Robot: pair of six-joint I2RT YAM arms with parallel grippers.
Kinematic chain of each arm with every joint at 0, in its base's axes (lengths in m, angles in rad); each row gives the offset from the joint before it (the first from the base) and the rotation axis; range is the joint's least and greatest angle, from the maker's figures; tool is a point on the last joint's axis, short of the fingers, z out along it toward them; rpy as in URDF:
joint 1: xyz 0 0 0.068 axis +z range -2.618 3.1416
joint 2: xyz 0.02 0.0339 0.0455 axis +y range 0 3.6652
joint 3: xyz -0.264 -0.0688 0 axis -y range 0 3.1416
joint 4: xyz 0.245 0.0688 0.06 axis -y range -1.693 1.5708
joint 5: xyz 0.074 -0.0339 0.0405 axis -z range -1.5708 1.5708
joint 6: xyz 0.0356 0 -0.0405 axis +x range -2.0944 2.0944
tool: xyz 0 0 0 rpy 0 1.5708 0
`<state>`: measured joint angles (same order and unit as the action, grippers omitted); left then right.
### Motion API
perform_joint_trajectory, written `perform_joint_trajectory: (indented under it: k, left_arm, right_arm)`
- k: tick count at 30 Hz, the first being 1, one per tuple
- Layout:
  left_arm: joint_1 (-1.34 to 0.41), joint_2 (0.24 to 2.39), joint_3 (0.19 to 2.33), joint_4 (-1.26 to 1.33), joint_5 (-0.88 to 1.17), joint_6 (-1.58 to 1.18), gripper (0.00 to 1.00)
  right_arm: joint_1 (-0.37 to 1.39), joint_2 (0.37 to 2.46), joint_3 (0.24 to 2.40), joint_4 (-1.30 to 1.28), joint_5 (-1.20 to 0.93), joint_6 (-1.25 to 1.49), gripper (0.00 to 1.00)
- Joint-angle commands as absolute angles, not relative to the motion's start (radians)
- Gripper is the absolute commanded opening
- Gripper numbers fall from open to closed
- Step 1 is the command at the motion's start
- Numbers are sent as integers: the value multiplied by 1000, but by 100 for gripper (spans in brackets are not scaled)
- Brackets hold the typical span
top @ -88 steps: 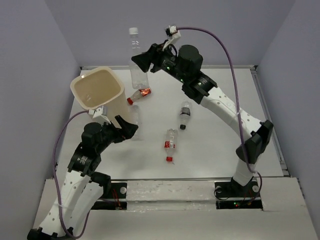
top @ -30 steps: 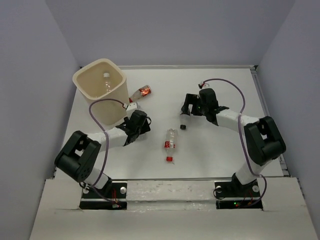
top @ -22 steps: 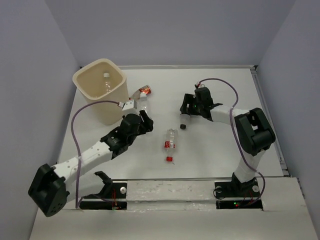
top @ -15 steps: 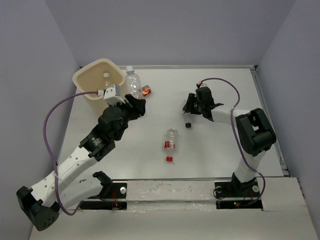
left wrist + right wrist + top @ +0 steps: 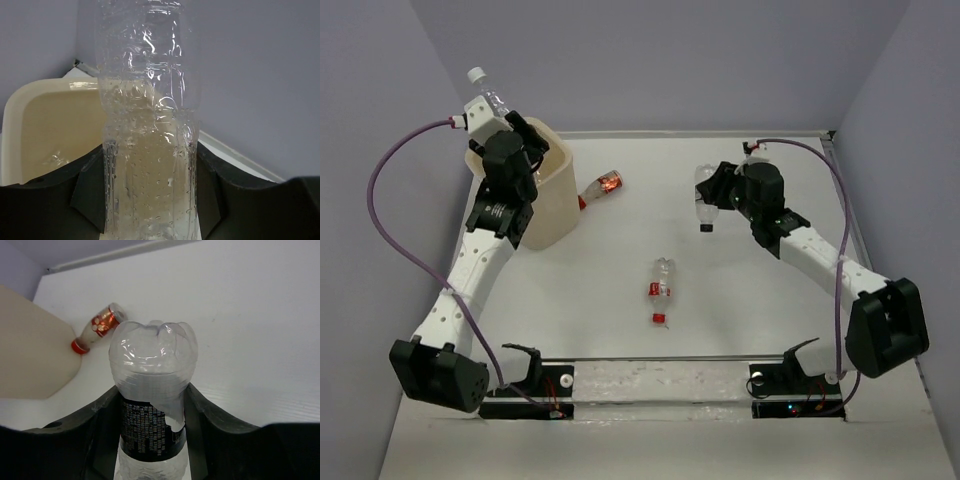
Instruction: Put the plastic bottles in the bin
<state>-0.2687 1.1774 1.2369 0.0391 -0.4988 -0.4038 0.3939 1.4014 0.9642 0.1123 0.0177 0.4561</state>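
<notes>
- Only the top view takes in all four plastic bottles outside the bin at once; each wrist view shows mainly the one its own gripper carries.
- Left gripper [image 5: 503, 128]: pinching the unlabelled bottle [image 5: 492, 98], held high over the bin [image 5: 556, 160], white cap uppermost. In the left wrist view the dark fingers [image 5: 90, 187] press either side of the bottle, with the bin's hollow below and behind.
- Right gripper [image 5: 716, 190]: clamped on the black-labelled bottle [image 5: 704, 200], above the table [image 5: 770, 300], black cap toward the near edge. The right wrist view alone shows its lobed base.
- Red-labelled bottle [image 5: 603, 186]: lying on the table just beside the bin's right wall, red cap toward the bin. It is also seen in the right wrist view.
- Second red-labelled bottle [image 5: 662, 283]: lying mid-table, well apart from both grippers, red cap toward the arm bases. It appears in the top view only.
- Bottles: clear, thin, crinkled plastic, with droplets inside the unlabelled one.
- Bin: smooth cream plastic, rounded-square, with a thick rim and tapered sides. The left arm largely hides its interior from above.
- Count: five bottles (two held, two lying, one in the bin), one bin, two grippers.
</notes>
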Motion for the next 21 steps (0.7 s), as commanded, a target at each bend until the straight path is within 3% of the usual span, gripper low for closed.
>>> perform_joint_trajectory:
  k: [1,2,3,4,13,21]
  left_arm:
    - [-207,1221,1273,46,-515,-380,69]
    - [-201,1229,1275,40,-512,-379,79]
    - [-196,1227,1276,26,-511,-377,97]
    - [-196,1220,1273,23,-506,-374,99]
    - [-196,997,1236,-69,-293,-371,99]
    - [-196,677,1017,-221,-210,-399,99]
  right_arm:
    - [449,1356,1049,176,-25,431,29]
    - [469,1359,1075,172,-26,425,29]
    - [492,1365,1132,169,-17,410,29]
    - [518,1374,1162,167,-9,397,29]
    - [719,1617,1580,133,-12,344,28]
    - [816,1989,2137,121,-21,301,27]
